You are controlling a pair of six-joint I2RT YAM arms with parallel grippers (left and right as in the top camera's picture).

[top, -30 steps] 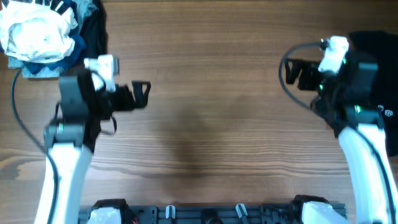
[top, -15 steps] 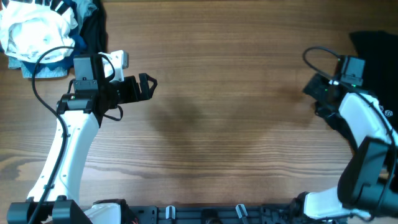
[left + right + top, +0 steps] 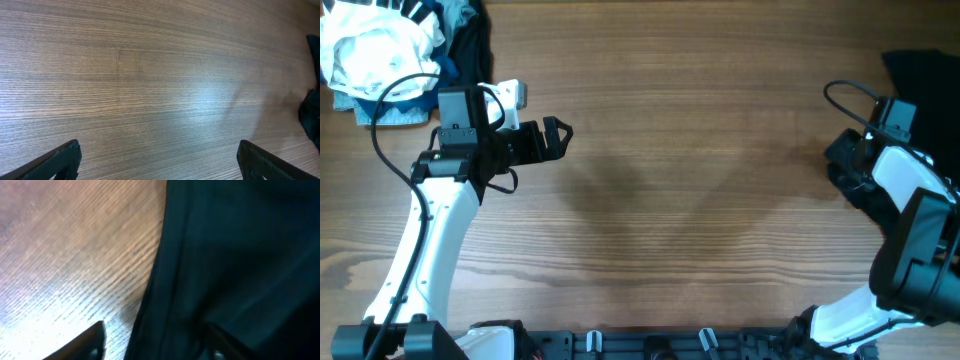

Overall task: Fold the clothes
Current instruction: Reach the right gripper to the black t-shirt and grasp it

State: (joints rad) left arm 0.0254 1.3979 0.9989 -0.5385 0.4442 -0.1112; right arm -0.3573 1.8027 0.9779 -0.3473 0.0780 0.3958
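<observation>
The clothes, a black garment [image 3: 920, 72], lie at the table's right edge, partly under my right arm. In the right wrist view its dark fabric [image 3: 235, 255] fills most of the picture, with a seamed edge running down onto the wood. My right gripper [image 3: 157, 345] is open, low over that edge, with one finger over wood and one over fabric. In the overhead view it [image 3: 848, 168] sits at the garment's left border. My left gripper [image 3: 556, 136] is open and empty over bare wood, far to the left. The left wrist view [image 3: 160, 167] shows the garment far off [image 3: 312, 107].
A pile of other clothes [image 3: 375, 50], white, blue and black, sits at the table's back left corner, behind my left arm. The wooden table [image 3: 670, 200] spans between the two arms. The arms' base rail runs along the front edge [image 3: 650, 342].
My right arm has swung right and lowered onto the black garment's edge. My left arm shifted slightly right a second ago and has held still since.
</observation>
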